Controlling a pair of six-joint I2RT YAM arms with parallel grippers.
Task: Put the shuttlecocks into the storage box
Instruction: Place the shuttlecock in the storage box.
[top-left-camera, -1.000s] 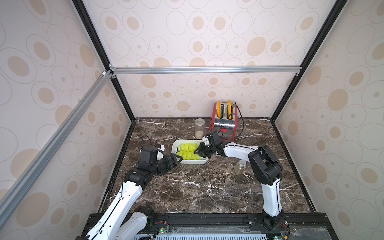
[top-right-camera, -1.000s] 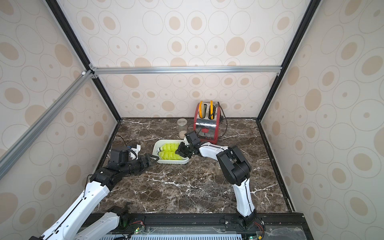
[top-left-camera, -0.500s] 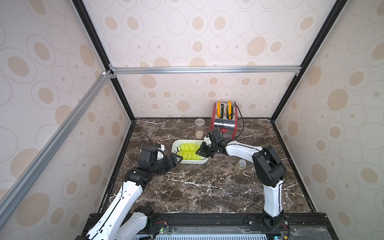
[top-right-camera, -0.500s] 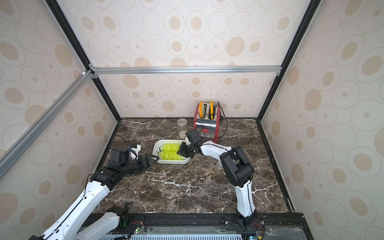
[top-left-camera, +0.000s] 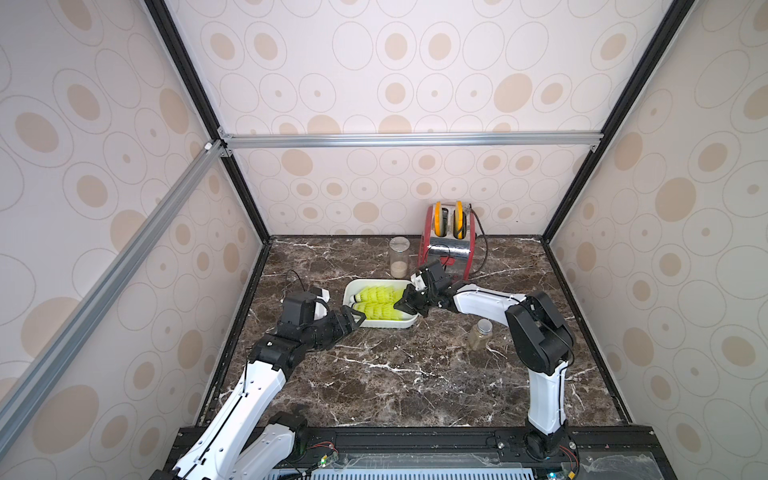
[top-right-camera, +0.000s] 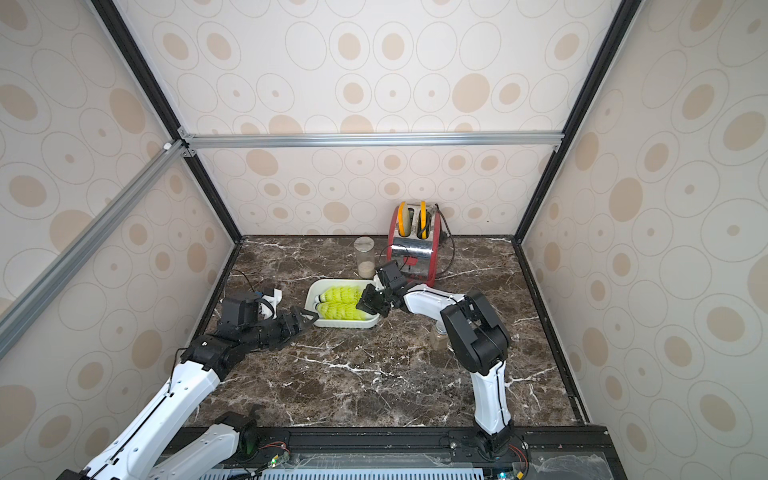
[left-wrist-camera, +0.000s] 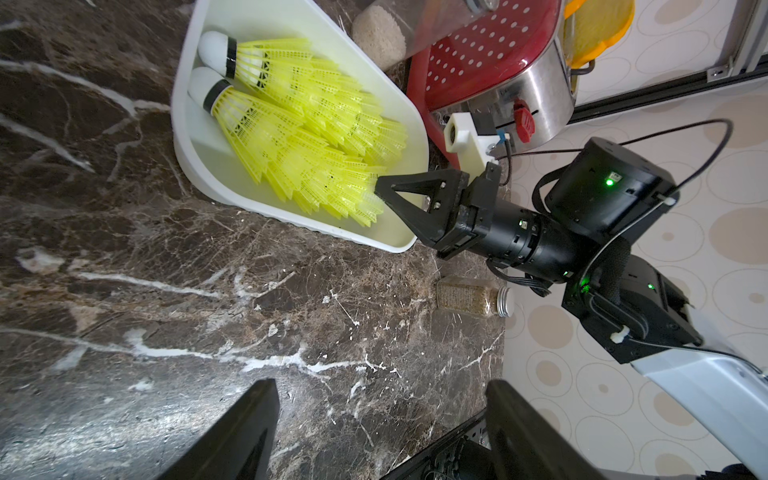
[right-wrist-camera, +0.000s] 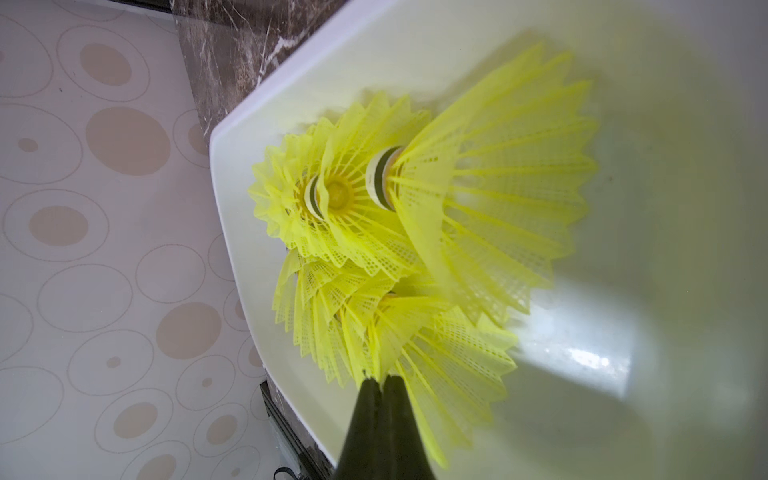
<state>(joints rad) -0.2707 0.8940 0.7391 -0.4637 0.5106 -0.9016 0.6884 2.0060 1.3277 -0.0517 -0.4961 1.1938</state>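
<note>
My rig body | left arm (top-left-camera: 257, 386): white shell links, black joint housings | right arm (top-left-camera: 546, 395): same, green indicator lights (left-wrist-camera: 609, 181), thin black cable (left-wrist-camera: 665, 131) | right gripper (left-wrist-camera: 378, 186): black triangular fingers (left-wrist-camera: 415, 179), small screws, white block mount (left-wrist-camera: 461, 137)

Both top views look down from high at the front toward the back wall (top-left-camera: 374, 195), covering the whole tabletop (top-left-camera: 395, 374). Left wrist camera looks from near across the tabletop at the storage box (left-wrist-camera: 199, 162); right wrist camera sits very close inside it. All views share the storage box.

Bright, even light throughout; the right wrist view is soft close up (glare patch on the storage box (right-wrist-camera: 582, 357)).
</note>
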